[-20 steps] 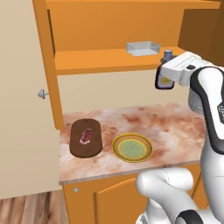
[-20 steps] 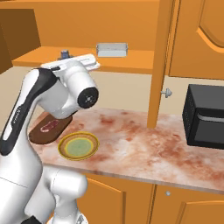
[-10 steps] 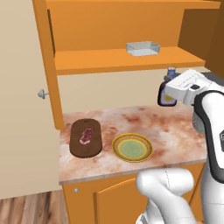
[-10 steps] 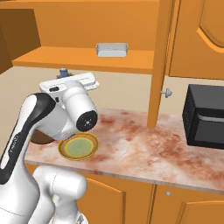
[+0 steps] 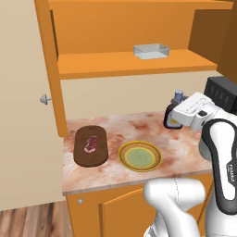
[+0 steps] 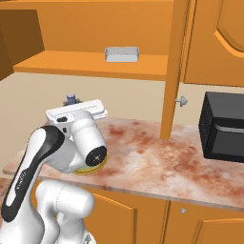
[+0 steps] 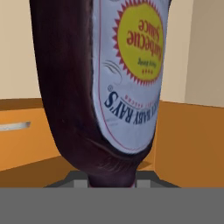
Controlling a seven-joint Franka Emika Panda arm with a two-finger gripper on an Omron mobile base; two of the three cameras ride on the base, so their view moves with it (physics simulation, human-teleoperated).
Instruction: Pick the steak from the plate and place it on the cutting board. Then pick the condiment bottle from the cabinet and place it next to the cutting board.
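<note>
Condiment bottle (image 5: 173, 116) sits pinched in the end effector (image 5: 181, 115), held above the right part of the marbled tabletop (image 5: 176, 148), well apart from the cutting board (image 5: 90, 146). In the hand view we see the bottle (image 7: 87, 87) inverted and filling the picture, its narrow end between the fingers. We note a dark, glossy body and a white label with a yellow sunburst; we read "BABY RAY'S" and "Barbecue Sauce". In the right base view only its grey-blue cap (image 6: 71, 98) shows above the hand. The steak (image 5: 91, 144), reddish-pink with pale marbling, lies on the dark wooden, round-ended board. The plate (image 5: 140, 156), round with a yellow-brown rim, rests just right of the board. A clear rectangular tray (image 5: 151, 51) stands on the orange cabinet (image 5: 125, 62) shelf.
</note>
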